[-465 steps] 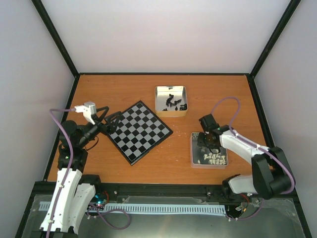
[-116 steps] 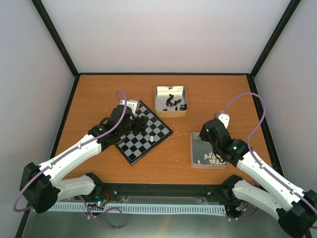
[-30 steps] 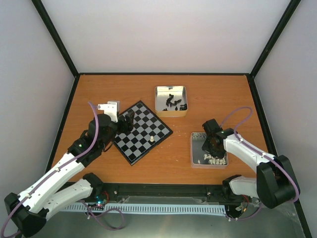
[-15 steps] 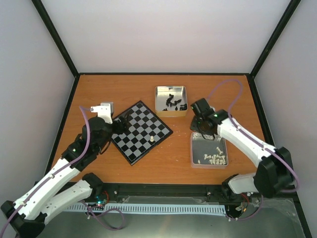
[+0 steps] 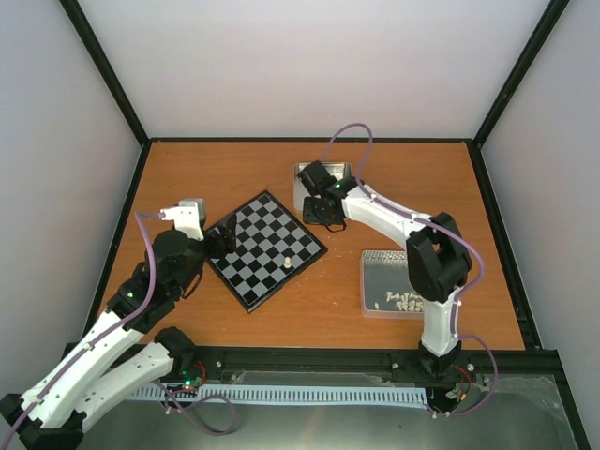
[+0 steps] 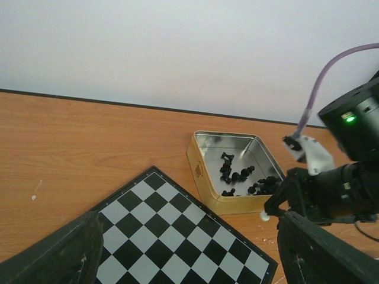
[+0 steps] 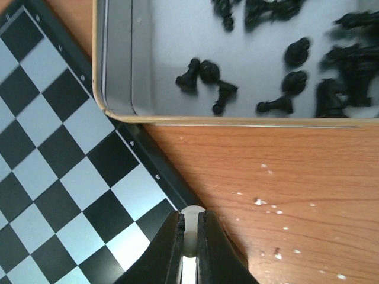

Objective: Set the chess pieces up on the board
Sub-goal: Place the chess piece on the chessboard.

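The chessboard [image 5: 265, 248] lies at centre left, turned diagonally, with one cream chess piece [image 5: 284, 263] standing near its right edge. My right gripper [image 5: 328, 214] is shut on a cream piece [image 7: 190, 232] and holds it over the board's rim [image 7: 155, 173], just in front of the tin of black pieces [image 7: 237, 65]. In the left wrist view that piece [image 6: 264, 216] shows at the right gripper's tip. My left gripper [image 5: 225, 239] is open and empty at the board's left corner, looking over the board [image 6: 172, 236].
The tin of black chessmen [image 5: 323, 190] stands behind the board, partly under my right arm. A second tin [image 5: 396, 284] with several cream pieces lies at the front right. Small crumbs [image 7: 266, 204] dot the wooden table.
My right arm has swung from the cream-piece tin to the board's far right edge, carrying a cream piece. My left arm has drawn back to the board's left corner.
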Action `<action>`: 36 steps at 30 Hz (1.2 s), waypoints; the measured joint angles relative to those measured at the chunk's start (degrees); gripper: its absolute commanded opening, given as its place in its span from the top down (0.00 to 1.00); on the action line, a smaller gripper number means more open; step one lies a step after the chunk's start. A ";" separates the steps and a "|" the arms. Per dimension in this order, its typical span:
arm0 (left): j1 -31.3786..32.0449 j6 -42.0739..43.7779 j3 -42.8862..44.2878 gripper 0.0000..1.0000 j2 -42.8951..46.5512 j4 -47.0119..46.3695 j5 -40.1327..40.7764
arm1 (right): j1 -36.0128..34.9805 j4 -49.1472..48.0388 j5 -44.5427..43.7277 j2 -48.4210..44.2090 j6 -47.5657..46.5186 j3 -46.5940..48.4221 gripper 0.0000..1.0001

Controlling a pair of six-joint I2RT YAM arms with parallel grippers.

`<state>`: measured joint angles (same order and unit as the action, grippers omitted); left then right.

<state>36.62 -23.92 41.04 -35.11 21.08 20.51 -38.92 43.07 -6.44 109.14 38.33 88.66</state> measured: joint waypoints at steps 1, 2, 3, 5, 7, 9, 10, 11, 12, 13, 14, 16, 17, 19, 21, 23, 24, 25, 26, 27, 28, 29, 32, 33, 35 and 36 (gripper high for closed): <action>0.00 -0.04 0.00 0.19 -0.02 0.02 0.04 | -0.22 0.02 0.48 1.25 -0.31 0.50 0.97; 0.00 -0.09 0.00 0.19 -0.02 0.04 0.09 | -0.48 0.13 0.98 2.36 -0.66 0.94 0.97; 0.00 -0.17 -0.02 0.19 -0.02 0.04 0.13 | -0.81 0.22 1.40 3.48 -1.01 1.36 0.97; 0.00 -0.24 -0.07 0.19 0.02 0.09 0.15 | -1.53 0.37 2.32 5.09 -1.51 2.03 0.97; 0.00 -0.26 -0.07 0.19 0.04 0.09 0.13 | -2.25 0.68 3.26 6.80 -1.97 3.06 0.97; 0.00 -0.31 -0.07 0.19 0.11 0.09 0.13 | -2.89 0.90 3.74 7.54 -2.10 3.67 0.97; 0.00 -0.31 -0.07 0.19 0.11 0.09 0.13 | -3.13 0.96 3.96 7.91 -2.14 3.98 0.97; 0.00 -0.31 -0.07 0.19 0.09 0.09 0.13 | -3.34 1.07 4.15 8.28 -2.14 4.42 0.97; 0.00 -0.31 -0.07 0.19 0.09 0.09 0.11 | -3.54 1.11 4.24 8.48 -2.14 4.63 0.97; 0.00 -0.31 -0.07 0.19 0.09 0.09 0.11 | -3.65 1.29 4.37 8.57 -2.14 4.79 0.97; 0.00 -0.31 -0.07 0.19 0.09 0.09 0.11 | -3.78 1.38 4.37 8.57 -2.14 4.83 0.97; 0.00 -0.33 -0.07 0.19 0.11 0.09 0.11 | -3.93 1.77 4.37 8.57 -2.14 4.83 0.97; 0.00 -0.33 -0.07 0.19 0.09 0.09 0.11 | -4.00 1.99 4.37 8.59 -2.14 4.83 0.97; 0.00 -0.33 -0.07 0.19 0.09 0.09 0.09 | -4.11 2.40 4.37 8.61 -2.14 4.83 0.97; 0.00 -0.33 -0.07 0.19 0.09 0.07 0.09 | -4.22 2.64 4.35 8.74 -2.14 4.83 0.96; 0.00 -0.33 -0.07 0.19 0.09 0.09 0.09 | -4.28 2.71 4.37 9.03 -2.14 4.83 0.96; 0.00 -0.33 -0.07 0.19 0.11 0.09 0.09 | -4.28 2.75 4.37 9.18 -2.16 4.83 0.96; 0.00 -0.33 -0.07 0.19 0.11 0.09 0.09 | -4.28 2.82 4.37 9.33 -2.19 4.83 0.96; 0.00 -0.33 -0.07 0.19 0.11 0.07 0.09 | -4.28 2.82 4.37 9.49 -2.23 4.83 0.96; 0.00 -0.33 -0.07 0.19 0.11 0.09 0.09 | -4.31 2.82 4.37 9.64 -2.29 4.83 0.96; 0.00 -0.33 -0.07 0.19 0.09 0.09 0.09 | -4.31 2.82 4.37 9.79 -2.32 4.83 0.96; 0.00 -0.33 -0.07 0.19 0.11 0.09 0.09 | -4.31 2.84 4.37 10.01 -2.32 4.83 0.96; 0.00 -0.33 -0.07 0.19 0.11 0.09 0.09 | -4.31 2.89 4.37 10.40 -2.32 4.83 0.94; 0.00 -0.33 -0.07 0.19 0.11 0.09 0.09 | -4.31 2.91 4.37 10.49 -2.32 4.83 0.93; 0.00 -0.33 -0.07 0.19 0.11 0.09 0.09 | -4.31 2.95 4.37 10.49 -2.32 4.79 0.92; 0.00 -0.33 -0.07 0.19 0.11 0.09 0.09 | -4.31 3.04 4.37 10.49 -2.32 4.79 0.90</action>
<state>36.62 -24.25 40.97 -35.00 21.17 20.60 -43.22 46.11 -2.07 119.63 36.01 93.45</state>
